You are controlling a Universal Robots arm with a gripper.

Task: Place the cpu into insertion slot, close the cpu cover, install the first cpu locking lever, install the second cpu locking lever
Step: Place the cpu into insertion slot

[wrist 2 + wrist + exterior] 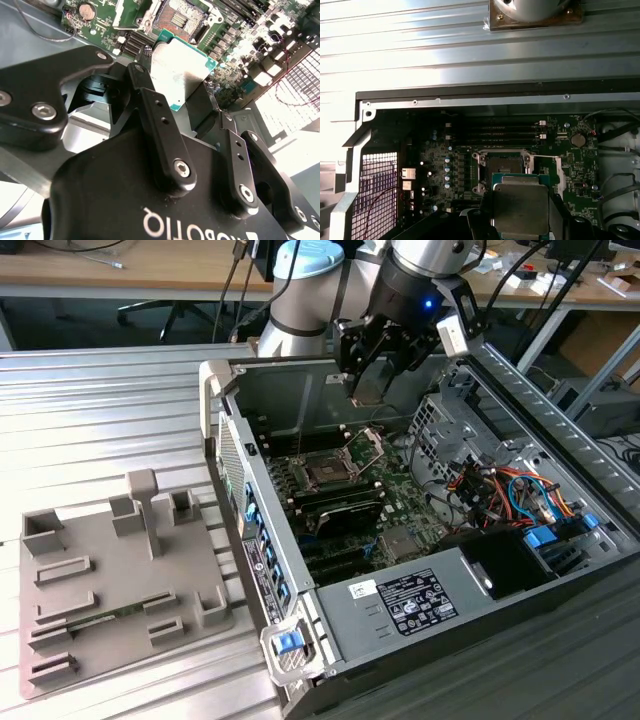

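The chip (368,386) hung in the air, pinched by its two opposite edges between the fingers (150,95) of the tool (370,380). Its silvery face showed in both wrist views (180,70) (520,205). It was held apart from the board (405,508), above the open computer case (400,602) and near the case's far wall in the exterior view.

Below the chip lay the socket (325,471), dark, square and bare, with nothing seated in it. In the first wrist view the socket (502,162) sat just beyond the chip's edge. In the second wrist view it (179,17) also lay past the chip. The cover (366,446) stood tilted up from the side of the socket toward the exterior view's right, leaving the socket uncovered. Long black memory slots (505,131) ran beside the socket.

The case rested on the ribbed metal desk (100,410). A grey moulded tray (110,580) lay on the desk toward the exterior view's left, just beside the case.
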